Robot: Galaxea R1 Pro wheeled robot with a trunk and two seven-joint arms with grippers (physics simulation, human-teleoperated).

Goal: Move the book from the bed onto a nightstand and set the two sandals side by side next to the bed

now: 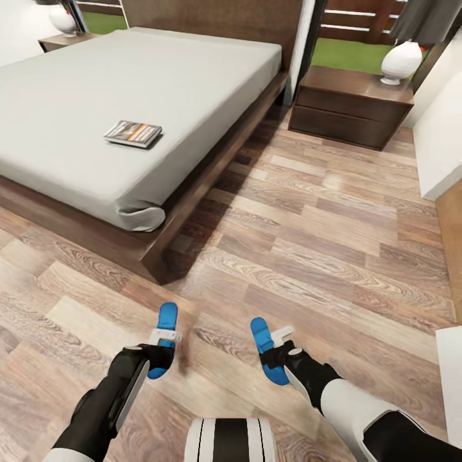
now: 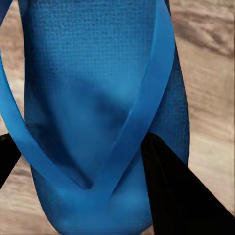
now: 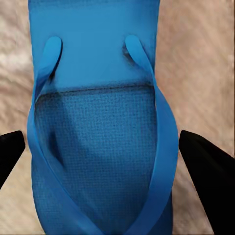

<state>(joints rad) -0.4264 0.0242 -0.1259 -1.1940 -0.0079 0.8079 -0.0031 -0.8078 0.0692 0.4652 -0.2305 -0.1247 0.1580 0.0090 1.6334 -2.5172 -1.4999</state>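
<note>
Each of my grippers carries one bright-blue sandal low over the wood floor in front of me. The left gripper (image 1: 163, 351) is shut on the left sandal (image 1: 167, 316), whose straps show close up as sandal (image 2: 98, 88) between the black fingers (image 2: 181, 196). The right gripper (image 1: 274, 351) is shut on the right sandal (image 1: 260, 331), with the sandal (image 3: 98, 147) spanning the gap between its fingers (image 3: 205, 166). The book (image 1: 133, 133) lies flat on the grey mattress of the bed (image 1: 160, 70), near its right edge. A dark-brown nightstand (image 1: 350, 106) stands right of the headboard.
A white lamp (image 1: 401, 62) stands on the right nightstand. A second nightstand (image 1: 59, 42) with a lamp (image 1: 62, 19) is beyond the bed's far side. The bed's wooden frame corner (image 1: 157, 269) juts toward me. White wall sections with a brown wooden panel between them line the right side.
</note>
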